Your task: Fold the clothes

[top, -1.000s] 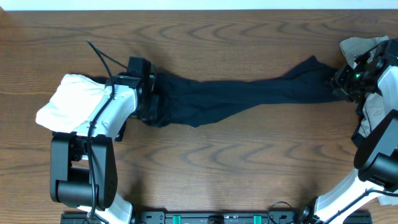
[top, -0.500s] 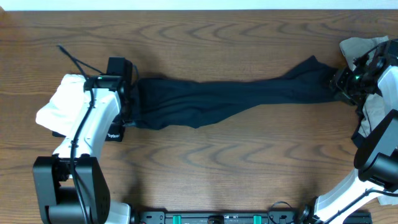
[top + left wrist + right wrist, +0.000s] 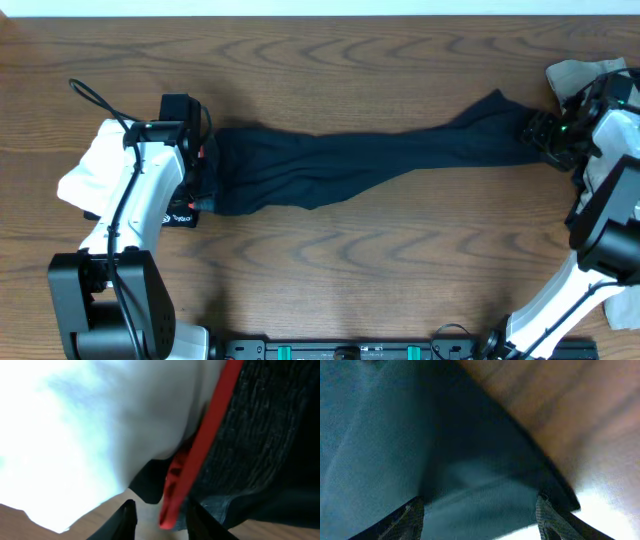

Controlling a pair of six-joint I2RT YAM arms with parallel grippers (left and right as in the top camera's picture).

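Note:
The black pants [image 3: 340, 160] lie stretched out across the table, waist at the left and leg ends [image 3: 497, 108] at the right. My left gripper [image 3: 203, 170] is at the waist end. In the left wrist view my left gripper [image 3: 162, 522] stands open, and the coral-red waistband [image 3: 205, 445] hangs loose between the fingers, with table showing beside it. My right gripper [image 3: 535, 130] is at the leg end. The right wrist view shows my right gripper [image 3: 480, 520] open wide over the dark fabric [image 3: 395, 435], gripping nothing.
A white garment [image 3: 100, 165] lies bunched under my left arm, also bright in the left wrist view [image 3: 65, 435]. A beige garment [image 3: 572, 75] sits at the far right corner, and more pale cloth [image 3: 600, 178] lies beside the right arm.
My left gripper dragged the waist end leftward, stretching the pants out, then its jaws parted off the waistband. My right gripper's jaws opened wider at the leg end.

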